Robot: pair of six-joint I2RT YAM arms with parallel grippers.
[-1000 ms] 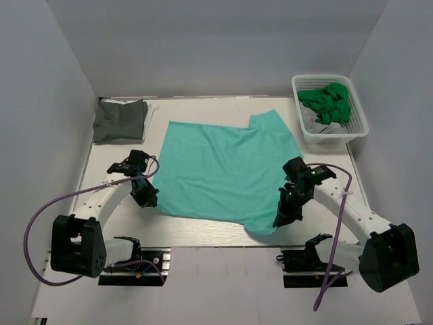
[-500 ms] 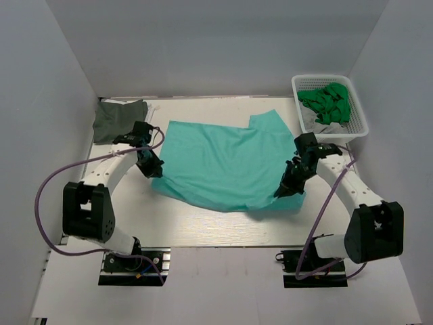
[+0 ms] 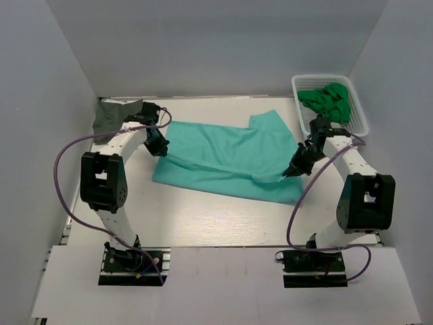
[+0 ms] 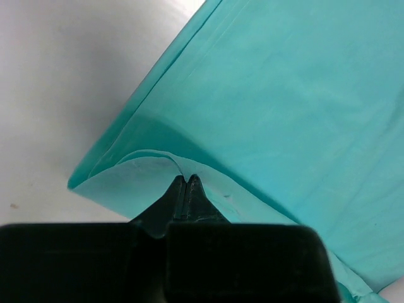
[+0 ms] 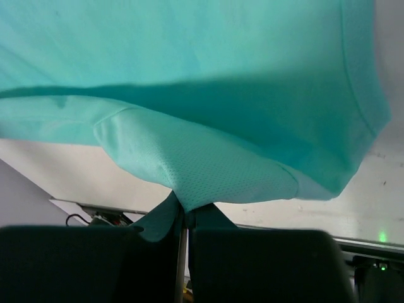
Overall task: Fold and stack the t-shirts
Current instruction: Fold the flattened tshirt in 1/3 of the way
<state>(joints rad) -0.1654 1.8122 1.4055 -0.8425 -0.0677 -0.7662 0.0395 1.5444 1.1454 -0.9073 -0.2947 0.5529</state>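
T-shirt hem (image 3: 223, 169) carried rearward, pinched between fingers (image 4: 178, 196)

near tabletop (image 3: 203, 223): bare strip, passable
middle: teal t-shirt (image 3: 230, 157) covers it
far right: basket (image 3: 333, 137) blocks
far left: grey shirt (image 3: 111, 120) lies

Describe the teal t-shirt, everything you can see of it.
The teal t-shirt lies mid-table, partly folded: its near part is doubled back over the rest, with the fold line resting on the table. The fabric looks thin and smooth, and the turned-up underside shows a fine mesh in the right wrist view. One sleeve sticks out at the far right corner. The left gripper and right gripper each pinch the raised edge, one per side, jaws closed on the cloth.
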